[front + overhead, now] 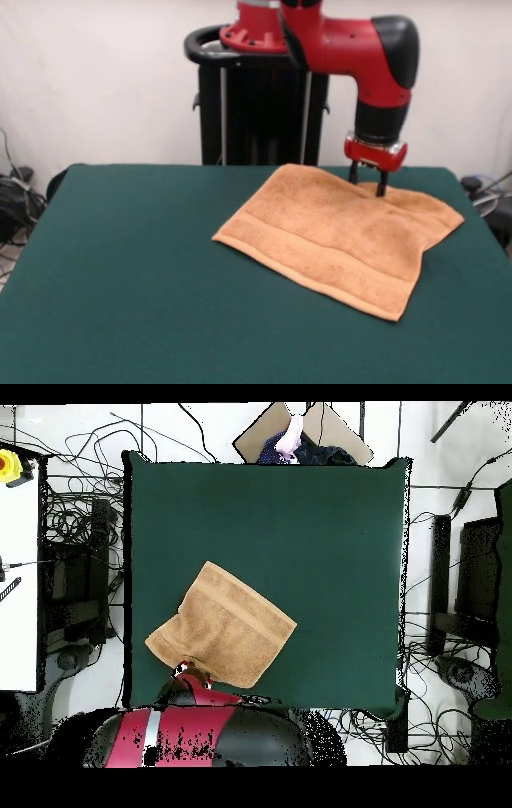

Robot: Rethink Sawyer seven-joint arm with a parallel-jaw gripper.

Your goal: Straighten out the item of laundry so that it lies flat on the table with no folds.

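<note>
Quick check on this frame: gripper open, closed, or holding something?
Gripper: open, both fingers apart with tips down on the far part of the towel; nothing gripped between them.

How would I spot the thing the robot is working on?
Find the big green table. On its side nearest the red robot arm lies an orange-tan towel, turned cornerwise, with the gripper pressing one edge. It is the only cloth lying there, fuzzy with a woven stripe.

Orange-tan towel point(221, 625) askew on green table point(330, 534), arm point(200, 694) seemingly touching its far edge.
</note>
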